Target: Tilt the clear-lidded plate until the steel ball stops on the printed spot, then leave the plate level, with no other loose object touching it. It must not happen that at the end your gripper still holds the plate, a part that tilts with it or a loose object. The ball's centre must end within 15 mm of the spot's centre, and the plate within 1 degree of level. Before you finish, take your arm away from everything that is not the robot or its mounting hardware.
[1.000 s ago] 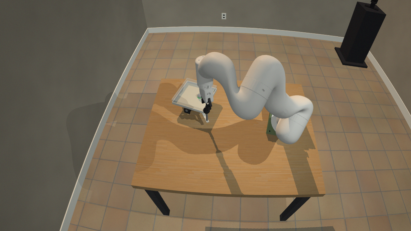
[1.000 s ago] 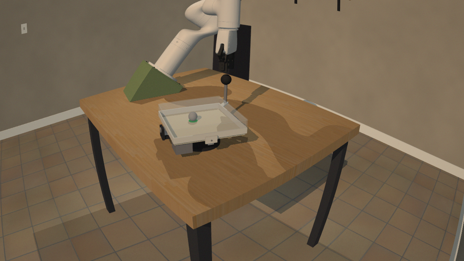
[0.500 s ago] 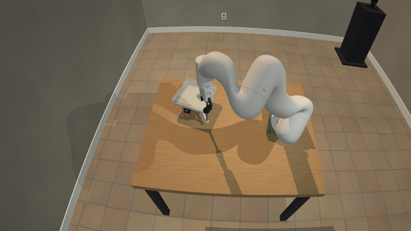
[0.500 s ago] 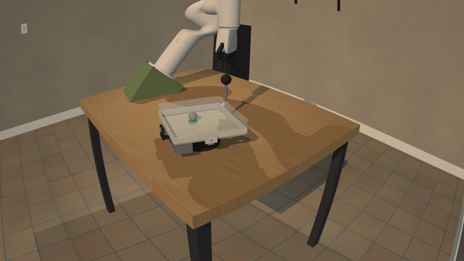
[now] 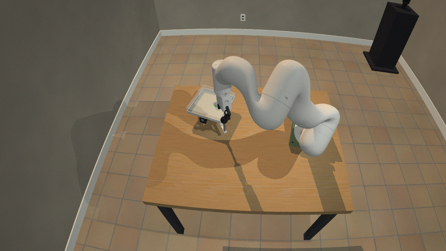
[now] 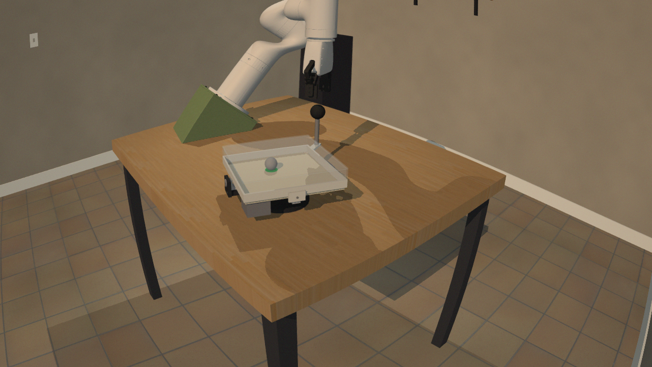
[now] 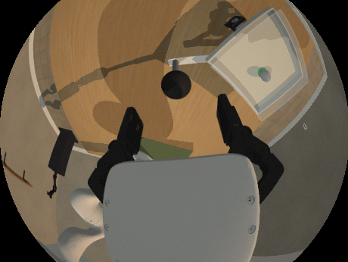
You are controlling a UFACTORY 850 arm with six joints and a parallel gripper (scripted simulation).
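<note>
Steel-grey and round, the ball point(image 6: 270, 163) is seen resting on the green printed spot point(image 6: 271, 170) inside the clear-lidded plate point(image 6: 291, 193), near the middle of its pale floor. The plate is carried on a dark base point(image 6: 255, 207) toward the far-left part of the wooden counter point(image 6: 319, 255) as framed from the top view, and it appears roughly level in the exterior view, though this cannot be judged exactly. A thin grey stem point(image 6: 316, 131) is fixed upright at one corner of the plate and is topped by a black knob point(image 6: 317, 111).

Well above that knob, and apart from it, the gripper point(image 7: 177, 114) is held pointing downward, its black fingers spread fully apart with nothing between them. In the wrist view the knob point(image 7: 175, 85) is framed just beyond the fingertips, between the two, and the plate point(image 7: 302, 57) with its ball point(image 7: 265, 75) is shown off to the upper right.

The white arm point(image 5: 274, 96) is arched over the counter from a green wedge-shaped mount point(image 6: 205, 118) at the counter's edge. Broad shadows of the arm are cast across the wood. A black pedestal point(image 5: 389, 37) is stood in the corner of the tiled floor point(image 5: 389, 156), and a wall socket point(image 5: 242, 17) is set in the far wall.
</note>
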